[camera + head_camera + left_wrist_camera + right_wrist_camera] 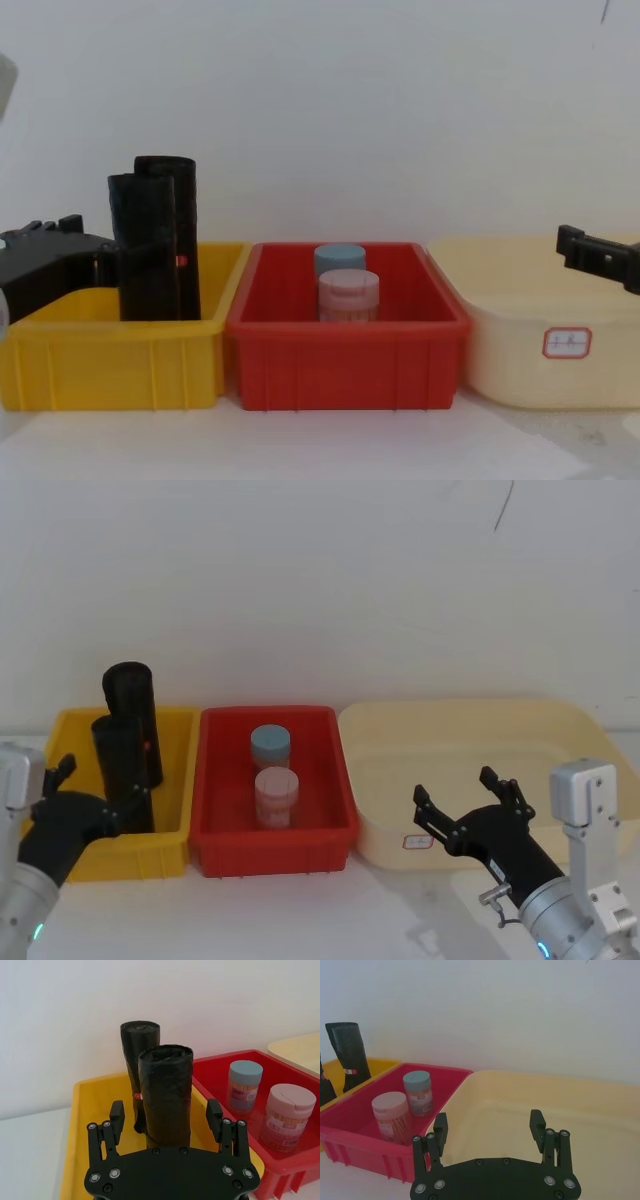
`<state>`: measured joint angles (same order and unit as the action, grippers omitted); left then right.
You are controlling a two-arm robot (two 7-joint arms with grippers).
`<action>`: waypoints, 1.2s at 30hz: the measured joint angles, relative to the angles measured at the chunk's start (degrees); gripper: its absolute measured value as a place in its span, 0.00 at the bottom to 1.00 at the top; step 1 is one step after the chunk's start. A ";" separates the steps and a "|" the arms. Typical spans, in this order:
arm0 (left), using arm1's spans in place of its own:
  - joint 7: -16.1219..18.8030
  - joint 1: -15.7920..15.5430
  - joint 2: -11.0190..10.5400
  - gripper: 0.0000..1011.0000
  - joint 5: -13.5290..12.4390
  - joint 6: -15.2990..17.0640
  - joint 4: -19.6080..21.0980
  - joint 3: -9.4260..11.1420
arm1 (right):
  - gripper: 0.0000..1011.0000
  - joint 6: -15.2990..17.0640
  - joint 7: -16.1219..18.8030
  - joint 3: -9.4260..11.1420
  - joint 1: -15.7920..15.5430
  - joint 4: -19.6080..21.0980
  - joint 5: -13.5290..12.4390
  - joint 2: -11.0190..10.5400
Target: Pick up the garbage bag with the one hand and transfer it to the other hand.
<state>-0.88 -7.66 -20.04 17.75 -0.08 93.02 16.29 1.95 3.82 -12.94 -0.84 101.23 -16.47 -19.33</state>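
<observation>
Two black rolls stand upright in the yellow bin [175, 780]. The front one is the plain garbage bag [122, 770] [166, 1095] [133, 250]. Behind it stands a taller roll [133, 710] [139, 1055] with a red label band. My left gripper [88, 793] [166, 1117] [105, 262] is open, one finger on each side of the garbage bag's lower part, with a gap on both sides. Over the cream tub [560, 730], my right gripper [470, 800] [489, 1127] [595, 255] hangs open and holds nothing.
A red bin [330, 780] in the middle holds a blue-lidded jar [270, 748] and a pink-lidded jar [276, 795]. The cream tub carries a white label [566, 343]. A white wall stands close behind the bins.
</observation>
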 joint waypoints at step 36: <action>-4.85 -8.49 2.88 0.73 -1.53 -1.50 -8.38 0.21 | 0.99 0.00 0.00 0.00 0.00 0.00 0.00 0.00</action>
<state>-5.73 -16.16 -17.16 16.22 -1.58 84.64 16.50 1.95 3.82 -12.94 -0.84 101.23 -16.46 -19.33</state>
